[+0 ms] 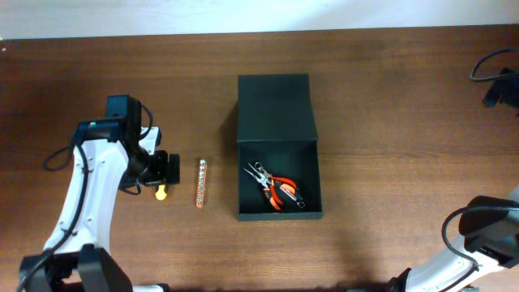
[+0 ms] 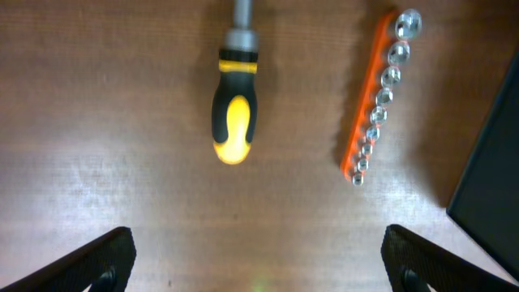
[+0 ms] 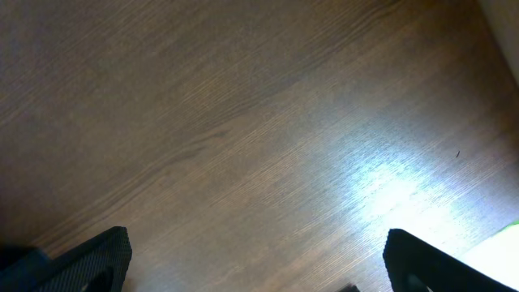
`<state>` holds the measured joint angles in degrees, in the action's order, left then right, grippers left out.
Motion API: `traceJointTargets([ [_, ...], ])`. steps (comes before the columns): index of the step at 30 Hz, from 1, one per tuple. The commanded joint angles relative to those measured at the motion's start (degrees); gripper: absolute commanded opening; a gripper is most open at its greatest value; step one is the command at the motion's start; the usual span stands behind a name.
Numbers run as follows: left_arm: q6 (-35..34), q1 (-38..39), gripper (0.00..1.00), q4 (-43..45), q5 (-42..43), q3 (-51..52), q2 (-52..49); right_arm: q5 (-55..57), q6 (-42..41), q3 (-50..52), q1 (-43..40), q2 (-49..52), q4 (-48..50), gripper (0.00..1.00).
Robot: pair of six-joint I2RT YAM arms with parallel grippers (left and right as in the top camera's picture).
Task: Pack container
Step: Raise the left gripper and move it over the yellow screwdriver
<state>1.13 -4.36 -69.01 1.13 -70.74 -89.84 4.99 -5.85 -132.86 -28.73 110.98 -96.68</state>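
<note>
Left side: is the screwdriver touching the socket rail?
Apart. The left wrist view shows a clear strip of bare wood between the screwdriver handle and the orange socket rail.

Overhead looks straight down from far on the table [image 1: 389,122]. Left wrist faces down, close, sharing with it the screwdriver [image 2: 232,122], socket rail [image 2: 373,105] and container [image 2: 495,162] wall. Right wrist, close too, shares only table wood

Dark brown wood-grain table [image 1: 389,97]; pale strip [image 1: 243,15] along far edge; bright glare [image 3: 389,182] on tabletop.
</note>
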Motion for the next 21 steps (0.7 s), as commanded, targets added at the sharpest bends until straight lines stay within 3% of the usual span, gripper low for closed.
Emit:
traceJointTargets([
  [1, 1.09, -0.31, 0.99, 2.38, 0.20, -1.31, -1.95, -0.09, -0.46, 0.11, -0.22, 0.04, 0.00, 0.99],
  [6, 1.07, -0.31, 0.99, 6.45, 1.03, -1.31, -2.89, -0.07, -0.46, 0.11, -0.22, 0.04, 0.00, 0.99],
  [21, 1.07, -0.31, 0.99, 5.79, 3.21, -1.31, -2.89, -0.09, -0.46, 0.11, -0.22, 0.04, 0.00, 0.99],
])
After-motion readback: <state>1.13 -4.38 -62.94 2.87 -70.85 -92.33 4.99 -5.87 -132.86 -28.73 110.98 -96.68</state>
